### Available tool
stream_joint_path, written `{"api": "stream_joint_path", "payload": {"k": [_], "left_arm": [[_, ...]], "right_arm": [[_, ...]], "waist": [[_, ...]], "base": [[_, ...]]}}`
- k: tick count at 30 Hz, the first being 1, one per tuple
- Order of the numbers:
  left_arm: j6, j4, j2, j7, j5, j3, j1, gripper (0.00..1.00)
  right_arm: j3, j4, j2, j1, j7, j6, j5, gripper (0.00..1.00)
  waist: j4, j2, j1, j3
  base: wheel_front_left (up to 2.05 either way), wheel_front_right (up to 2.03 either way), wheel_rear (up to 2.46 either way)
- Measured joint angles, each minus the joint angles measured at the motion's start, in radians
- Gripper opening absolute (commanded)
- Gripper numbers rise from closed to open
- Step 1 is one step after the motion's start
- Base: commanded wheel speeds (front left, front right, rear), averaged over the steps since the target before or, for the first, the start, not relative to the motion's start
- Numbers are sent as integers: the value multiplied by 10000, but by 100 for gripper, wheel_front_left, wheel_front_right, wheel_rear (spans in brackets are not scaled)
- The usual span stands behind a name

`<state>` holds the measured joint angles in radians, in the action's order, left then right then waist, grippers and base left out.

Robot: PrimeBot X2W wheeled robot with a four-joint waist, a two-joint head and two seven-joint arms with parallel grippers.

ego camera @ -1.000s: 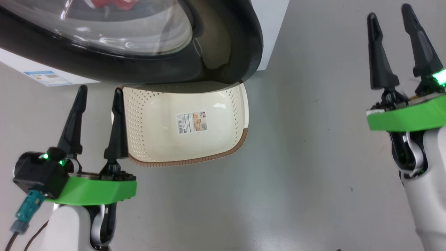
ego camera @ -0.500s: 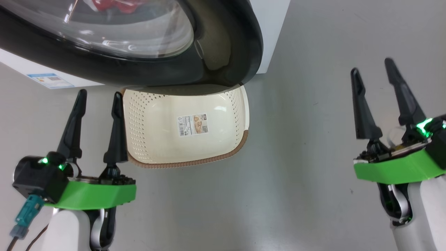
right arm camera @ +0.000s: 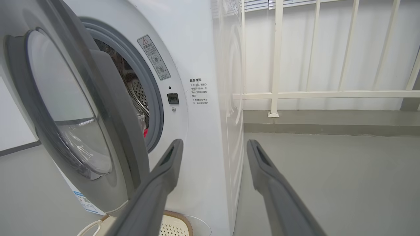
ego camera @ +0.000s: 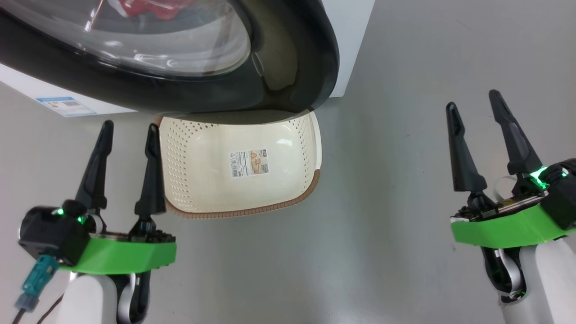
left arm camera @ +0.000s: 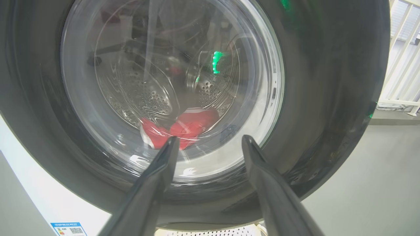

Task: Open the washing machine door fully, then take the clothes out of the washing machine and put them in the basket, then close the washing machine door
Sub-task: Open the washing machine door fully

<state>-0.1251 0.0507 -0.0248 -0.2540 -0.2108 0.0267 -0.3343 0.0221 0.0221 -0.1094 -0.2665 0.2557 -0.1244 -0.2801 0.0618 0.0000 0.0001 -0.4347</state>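
The washing machine door (ego camera: 288, 54), black-rimmed with a bulging glass window, stands partly ajar over the basket (ego camera: 211, 180). From the right wrist the door (right arm camera: 75, 124) shows a gap to the white washing machine (right arm camera: 197, 131) and its grey ring. Red clothes (left arm camera: 183, 127) lie in the steel drum behind the glass; a sliver of red clothes (ego camera: 148, 8) also shows at the top of the head view. The cream basket sits on the floor, partly under the door. My left gripper (ego camera: 128, 128) is open beside the basket's left wall. My right gripper (ego camera: 472, 99) is open and empty over bare floor at the right.
Grey floor (ego camera: 382, 225) spreads between and in front of the grippers. A white railing (right arm camera: 328, 95) and wall stand to the machine's right. A blue label (ego camera: 60, 104) marks the machine's lower front.
My right gripper has come down and slightly leftward in the head view, a little nearer the door. The left gripper, door and basket have stayed put.
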Motion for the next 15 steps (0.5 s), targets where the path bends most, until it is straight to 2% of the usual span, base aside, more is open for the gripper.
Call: {"api": "stream_joint_path", "payload": {"k": [15], "left_arm": [[0,48,0,0,0,-23,74,100]], "right_arm": [[234,-48,102,-1,0,0,0,100]], "waist": [[3,0,0,1]], "base": [[0,0,0]]}}
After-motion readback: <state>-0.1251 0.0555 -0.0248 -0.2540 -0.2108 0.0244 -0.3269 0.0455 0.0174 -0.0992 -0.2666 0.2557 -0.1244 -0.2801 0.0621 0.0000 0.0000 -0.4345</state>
